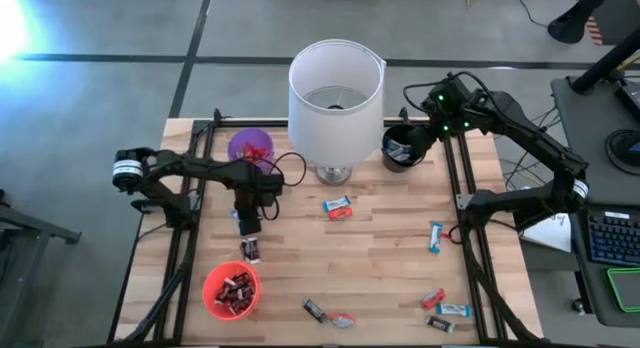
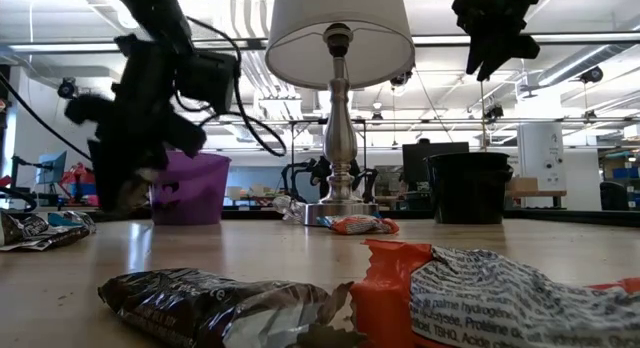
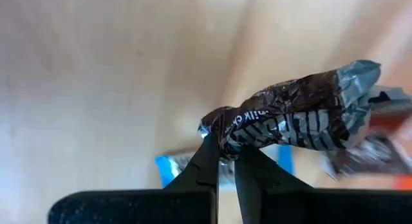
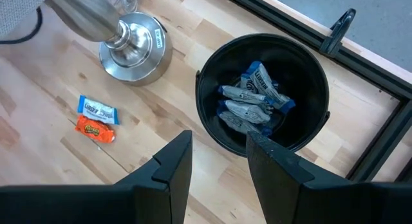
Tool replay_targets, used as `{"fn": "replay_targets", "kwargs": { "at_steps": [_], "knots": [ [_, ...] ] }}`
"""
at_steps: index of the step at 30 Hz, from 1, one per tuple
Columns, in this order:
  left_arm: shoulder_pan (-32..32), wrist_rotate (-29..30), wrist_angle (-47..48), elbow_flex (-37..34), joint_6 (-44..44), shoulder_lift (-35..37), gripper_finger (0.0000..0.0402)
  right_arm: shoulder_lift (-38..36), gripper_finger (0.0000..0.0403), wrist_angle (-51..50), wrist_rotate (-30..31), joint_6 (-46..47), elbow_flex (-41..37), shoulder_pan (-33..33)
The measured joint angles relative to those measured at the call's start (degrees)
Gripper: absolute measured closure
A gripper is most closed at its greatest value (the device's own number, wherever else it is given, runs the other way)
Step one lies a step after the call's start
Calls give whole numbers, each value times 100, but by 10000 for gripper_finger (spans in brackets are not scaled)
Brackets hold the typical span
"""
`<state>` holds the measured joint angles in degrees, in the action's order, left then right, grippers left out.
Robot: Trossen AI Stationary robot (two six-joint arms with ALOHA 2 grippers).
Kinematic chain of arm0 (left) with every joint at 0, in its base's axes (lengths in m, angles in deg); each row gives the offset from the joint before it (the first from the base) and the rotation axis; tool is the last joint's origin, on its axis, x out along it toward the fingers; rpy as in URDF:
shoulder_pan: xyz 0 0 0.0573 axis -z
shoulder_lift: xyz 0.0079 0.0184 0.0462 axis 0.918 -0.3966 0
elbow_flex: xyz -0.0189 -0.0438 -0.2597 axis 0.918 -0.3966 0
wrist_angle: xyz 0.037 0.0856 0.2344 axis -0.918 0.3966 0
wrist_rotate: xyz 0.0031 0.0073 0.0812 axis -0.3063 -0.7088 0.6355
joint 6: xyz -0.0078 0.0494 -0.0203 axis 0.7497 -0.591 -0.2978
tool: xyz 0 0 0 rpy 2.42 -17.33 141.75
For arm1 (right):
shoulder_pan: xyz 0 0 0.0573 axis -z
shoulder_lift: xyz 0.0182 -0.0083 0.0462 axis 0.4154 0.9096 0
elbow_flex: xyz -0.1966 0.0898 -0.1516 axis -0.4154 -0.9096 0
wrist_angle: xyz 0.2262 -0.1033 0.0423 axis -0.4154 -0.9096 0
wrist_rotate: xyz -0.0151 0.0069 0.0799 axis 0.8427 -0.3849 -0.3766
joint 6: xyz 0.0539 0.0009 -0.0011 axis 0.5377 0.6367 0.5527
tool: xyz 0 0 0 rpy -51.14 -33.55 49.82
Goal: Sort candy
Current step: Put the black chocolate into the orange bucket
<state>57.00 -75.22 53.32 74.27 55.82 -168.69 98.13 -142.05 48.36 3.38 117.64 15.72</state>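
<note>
The left gripper (image 3: 222, 161) is pinching one end of a dark brown candy bar (image 3: 293, 121) between its closed fingertips, the wrapper sticking out sideways above the wooden table (image 1: 380, 258). In the high view this gripper (image 1: 249, 238) is low over the table between the red cup (image 1: 231, 290), which is holding several dark-wrapped bars, and the purple cup (image 1: 250, 148) with red wrappers inside.

The right gripper (image 4: 217, 161) is hovering with its fingers apart and nothing between them, right over the black cup (image 4: 262, 92), where light blue-and-white candies (image 4: 254, 98) are lying. Beside the lamp (image 1: 336, 93) base, a blue-and-white bar (image 4: 98, 111) is touching an orange-red one (image 4: 94, 129).

More candy is lying loose on the table: a blue bar (image 1: 435, 236) near the right edge, a red one (image 1: 433, 299), and a dark one (image 1: 315, 309) toward the front.
</note>
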Motion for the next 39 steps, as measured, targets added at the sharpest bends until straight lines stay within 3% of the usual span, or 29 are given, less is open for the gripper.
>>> {"fn": "replay_targets", "kwargs": {
  "at_steps": [7,22,39],
  "knots": [
    [498,-649,371,143,106,628,400,-1,266,1,2,4,0,0],
    [2101,-611,571,982,1568,1501,400,-1,266,3,4,116,0,1],
    [4294,-629,567,1904,4917,1206,400,-1,266,3,7,-72,0,-1]
  ]
}}
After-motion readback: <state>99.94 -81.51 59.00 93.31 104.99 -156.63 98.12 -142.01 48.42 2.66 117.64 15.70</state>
